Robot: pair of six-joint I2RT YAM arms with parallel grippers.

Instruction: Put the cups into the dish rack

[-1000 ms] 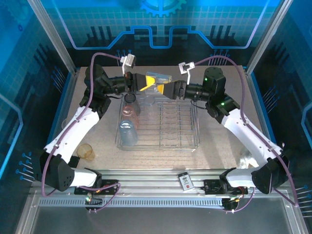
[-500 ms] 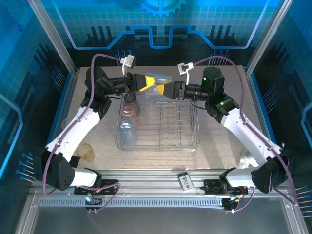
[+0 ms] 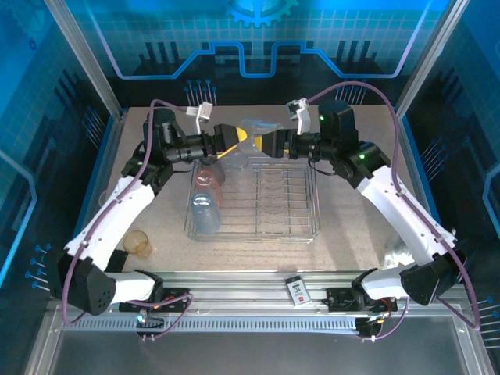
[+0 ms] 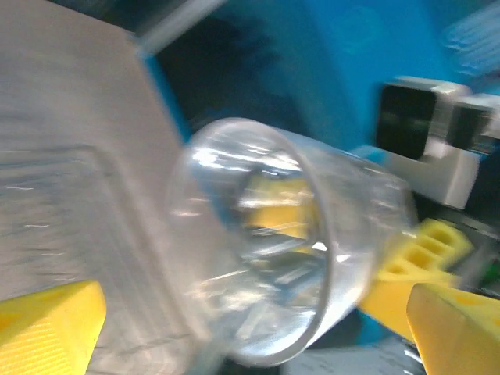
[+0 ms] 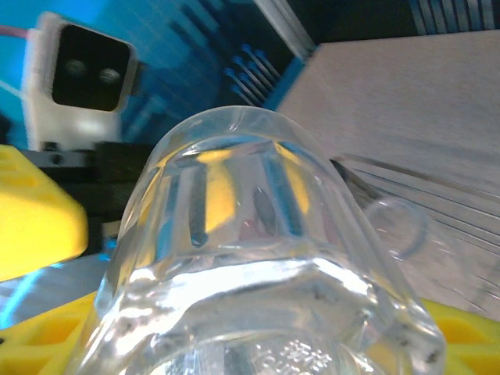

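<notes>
— Position of the clear plastic tumbler (image 3: 259,127)?
— Aloft over the far edge of the chrome wire dish rack (image 3: 269,212), between the two grippers. It lies on its side, long axis roughly left-right. Mouth faces the left gripper (image 3: 237,141), base faces the right gripper (image 3: 271,142).
— Who has it?
— Right gripper, by my reading. The right wrist view puts the base between its yellow fingers (image 5: 461,332), jaws pinching the tumbler low on the body. The left gripper's yellow fingers (image 4: 47,324) stand spread wide either side of the rim.
— Arm poses?
— Both reach far and inward, wrists about level, fingertips pointing at each other across the tumbler. Looks like a handover. The left jaws have just let go of the tumbler, and the right keeps it.
— Rest of the load?
— Pink tumbler (image 3: 209,173) and light blue tumbler (image 3: 203,212) sit in the rack's left side. Amber tumbler (image 3: 139,242) stands on the speckled table (image 3: 351,219), near left.
</notes>
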